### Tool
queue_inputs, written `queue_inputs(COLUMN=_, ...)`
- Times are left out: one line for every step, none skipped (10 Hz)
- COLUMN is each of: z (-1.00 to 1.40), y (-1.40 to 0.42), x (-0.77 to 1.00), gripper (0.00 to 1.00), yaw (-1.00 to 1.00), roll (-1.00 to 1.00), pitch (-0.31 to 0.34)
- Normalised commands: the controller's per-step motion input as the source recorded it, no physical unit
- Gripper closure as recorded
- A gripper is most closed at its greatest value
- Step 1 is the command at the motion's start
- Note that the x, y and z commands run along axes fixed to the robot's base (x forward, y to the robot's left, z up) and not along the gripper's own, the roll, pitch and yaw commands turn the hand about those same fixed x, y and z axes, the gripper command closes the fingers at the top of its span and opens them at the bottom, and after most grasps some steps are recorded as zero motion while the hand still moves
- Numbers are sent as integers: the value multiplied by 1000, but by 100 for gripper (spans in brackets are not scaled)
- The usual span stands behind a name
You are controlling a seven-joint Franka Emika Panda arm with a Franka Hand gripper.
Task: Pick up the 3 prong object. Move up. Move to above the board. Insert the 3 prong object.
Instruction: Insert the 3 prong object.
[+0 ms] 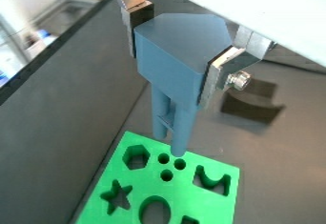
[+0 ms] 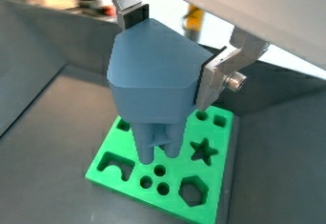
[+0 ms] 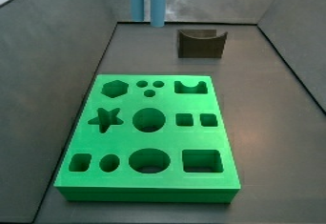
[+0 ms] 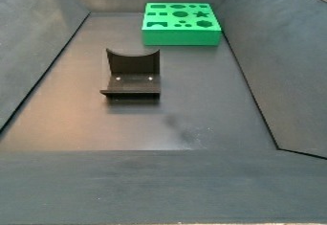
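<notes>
My gripper (image 1: 178, 45) is shut on the wide top block of the light-blue 3 prong object (image 1: 176, 75), one silver finger on each side; both wrist views show this (image 2: 173, 51). The object hangs upright, prongs down, above the bright-green board (image 1: 128, 161). In a wrist view the prong tips hover over the board's end with the three small round holes, clear of its surface. In a side view only the prongs (image 3: 149, 4) show, high above the board's far edge (image 3: 128, 139). The other side view shows the board (image 4: 179, 37) but no gripper.
The dark fixture (image 3: 200, 42) stands on the floor just beyond the board, also seen in a wrist view (image 1: 254, 99) and in a side view (image 4: 132, 74). Sloping dark walls enclose the floor on all sides.
</notes>
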Motion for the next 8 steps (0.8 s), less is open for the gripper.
queue_inputs(z=-23, y=0, x=0, gripper=100, yaw=-1000, roll=0, pitch=0)
queue_inputs(z=-23, y=0, x=0, gripper=100, yaw=-1000, roll=0, pitch=0)
queue_inputs(z=-23, y=0, x=0, gripper=100, yaw=-1000, roll=0, pitch=0)
queue_inputs(z=-26, y=0, x=0, gripper=100, yaw=-1000, roll=0, pitch=0)
queue_inputs(z=-23, y=0, x=0, gripper=100, yaw=-1000, roll=0, pitch=0)
queue_inputs(z=-26, y=0, x=0, gripper=100, yaw=-1000, roll=0, pitch=0)
queue_inputs(z=-37, y=0, x=0, gripper=100, yaw=-1000, roll=0, pitch=0)
queue_inputs(z=0, y=200, x=-37, gripper=100, yaw=-534, roll=0, pitch=-20)
